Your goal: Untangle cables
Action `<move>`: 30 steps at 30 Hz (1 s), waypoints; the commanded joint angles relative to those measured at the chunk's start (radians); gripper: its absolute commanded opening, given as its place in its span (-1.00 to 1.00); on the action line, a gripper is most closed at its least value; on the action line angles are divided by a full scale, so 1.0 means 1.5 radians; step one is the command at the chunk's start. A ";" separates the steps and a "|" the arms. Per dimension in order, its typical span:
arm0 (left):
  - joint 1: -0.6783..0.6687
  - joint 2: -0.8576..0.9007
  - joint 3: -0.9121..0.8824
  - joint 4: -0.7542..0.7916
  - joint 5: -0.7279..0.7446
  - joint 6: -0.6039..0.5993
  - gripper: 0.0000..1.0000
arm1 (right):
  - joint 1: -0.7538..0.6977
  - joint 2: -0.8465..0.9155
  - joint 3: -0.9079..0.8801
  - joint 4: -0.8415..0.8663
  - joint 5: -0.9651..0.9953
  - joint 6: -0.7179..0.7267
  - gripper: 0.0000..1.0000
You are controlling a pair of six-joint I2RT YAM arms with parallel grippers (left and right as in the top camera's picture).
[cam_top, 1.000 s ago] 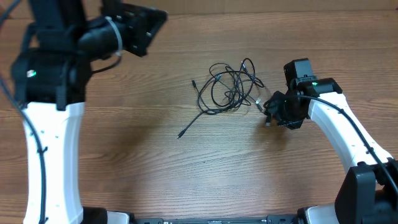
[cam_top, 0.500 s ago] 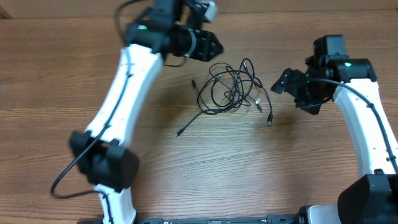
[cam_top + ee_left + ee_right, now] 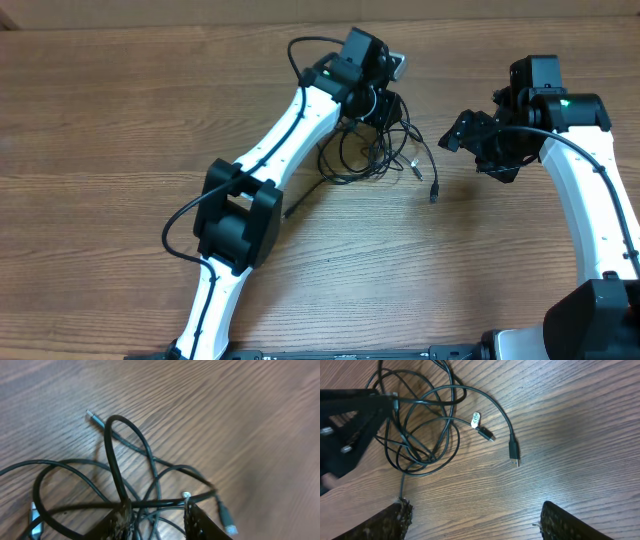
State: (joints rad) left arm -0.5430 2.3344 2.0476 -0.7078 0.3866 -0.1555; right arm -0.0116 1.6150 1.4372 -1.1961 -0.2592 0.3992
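The cables (image 3: 372, 148) lie as a loose black tangle on the wooden table, just behind its middle. One plug end (image 3: 434, 190) trails off to the right. My left gripper (image 3: 384, 108) reaches down onto the tangle's far edge. In the left wrist view its jaws (image 3: 156, 505) stand partly apart, and several strands (image 3: 111, 455) run between and under the fingers. My right gripper (image 3: 455, 137) hovers to the right of the tangle, wide open and empty (image 3: 473, 506). In its wrist view, the cables and a silver-tipped plug (image 3: 514, 453) lie ahead.
The left arm (image 3: 290, 140) stretches diagonally from the near left edge across the table to the tangle. The right arm (image 3: 585, 200) stands along the right side. Another thin plug end (image 3: 291, 213) lies left of the tangle, beside the left arm.
The left arm swung in from the far left onto the tangle's top, and its jaws parted. The right gripper let go near the plug, opened, and backed off to the right.
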 commanded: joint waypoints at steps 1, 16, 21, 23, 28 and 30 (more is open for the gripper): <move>-0.012 0.028 -0.003 0.009 -0.052 -0.007 -0.31 | -0.001 -0.007 0.014 0.003 -0.006 -0.006 0.60; -0.021 0.066 -0.003 -0.041 -0.130 -0.042 -0.42 | -0.001 -0.007 0.014 0.002 -0.005 -0.011 0.61; -0.021 0.056 0.006 -0.073 -0.104 -0.041 -0.92 | -0.001 -0.007 0.014 0.003 -0.005 -0.011 0.60; -0.017 0.032 0.032 -0.092 -0.104 -0.036 -0.92 | -0.001 -0.007 0.014 0.003 -0.006 -0.015 0.60; 0.002 -0.068 0.110 -0.152 -0.048 -0.019 -0.92 | -0.001 -0.007 0.014 0.011 -0.042 -0.073 0.59; 0.011 -0.110 0.133 -0.187 0.006 -0.013 -0.92 | -0.001 -0.007 0.014 0.021 -0.098 -0.119 0.59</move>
State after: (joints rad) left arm -0.5549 2.3657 2.1399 -0.9463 0.2665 -0.2035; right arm -0.0116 1.6150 1.4372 -1.1812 -0.2993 0.3267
